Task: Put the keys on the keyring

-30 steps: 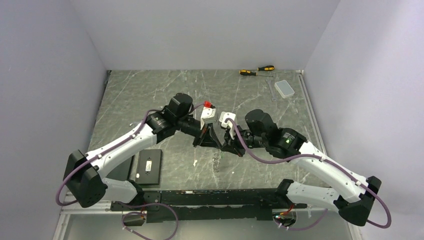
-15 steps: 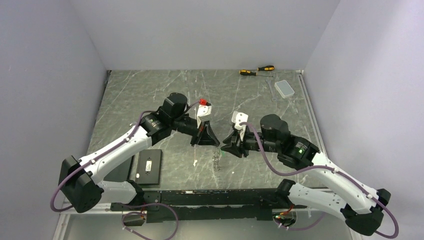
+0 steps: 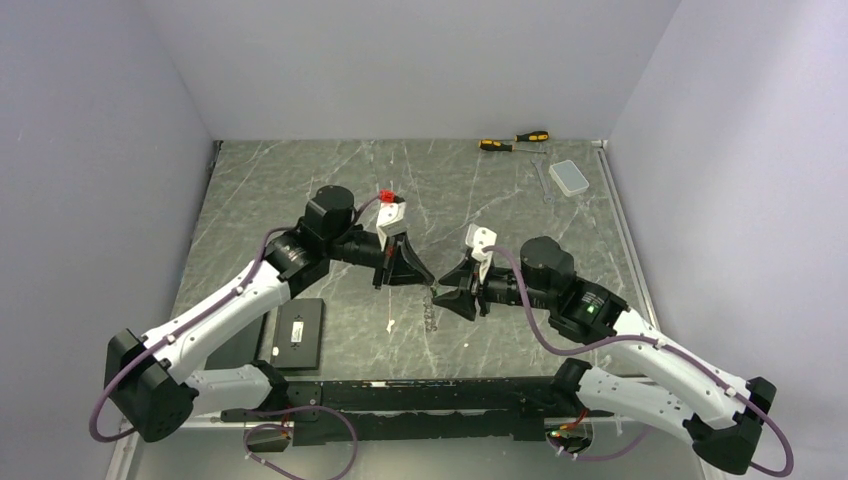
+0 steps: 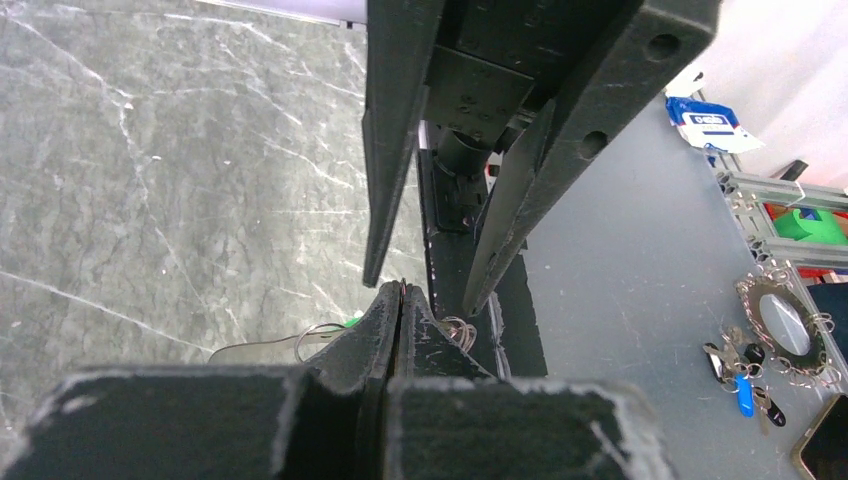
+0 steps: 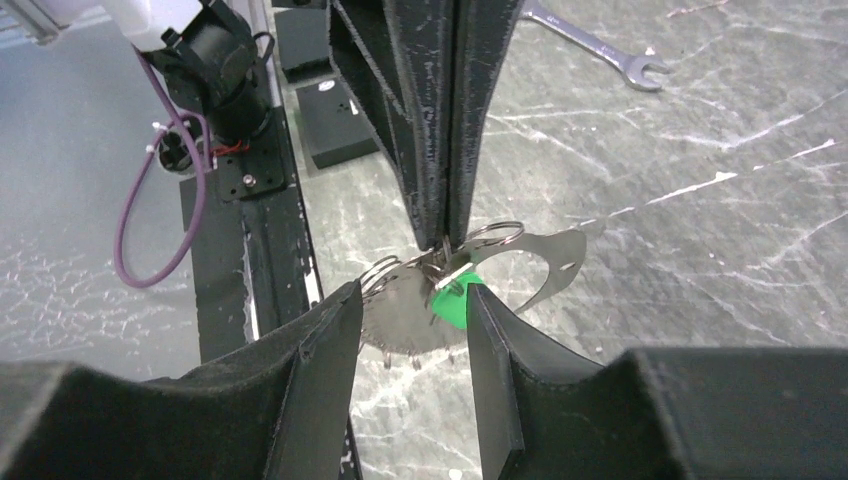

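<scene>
Nearest to me, at about 7 o'clock on the marble table (image 3: 260, 190), a flat black box (image 3: 300, 332) lies close beside my left arm.

A little beyond it, near the middle of the table, my two claws meet tip to tip. My left claw (image 3: 428, 283) reaches in from 9 o'clock and my right claw (image 3: 440, 290) from 3 o'clock.

My left claw (image 4: 400, 300) is pressed together, its pads flat against each other with the thin metal of the keyring (image 5: 395, 318) pinched at their tips. Seen from my right wrist, the keyring hangs below that pinch, above the table. It is a thin grey disc with a toothed lower rim, and one curved strip of it sweeps out toward 3 o'clock. Small wire loops bunch at the pinch itself.

The key (image 5: 455, 300) hangs right there too, its green head against the keyring just under my left claw's tips.

My right claw (image 5: 412, 292) stands apart, one finger on either side of the hanging keyring. The green head shows in the gap, hard by the finger at 3 o'clock. I cannot tell whether that finger touches it.

Farther out, toward 1 o'clock, a silver wrench (image 3: 543, 182) lies on the marble. A pale lidded box (image 3: 571, 177) lies just beside it.

Farthest off, against the back wall at 1 o'clock, lie two yellow-and-black screwdrivers (image 3: 515, 141).
</scene>
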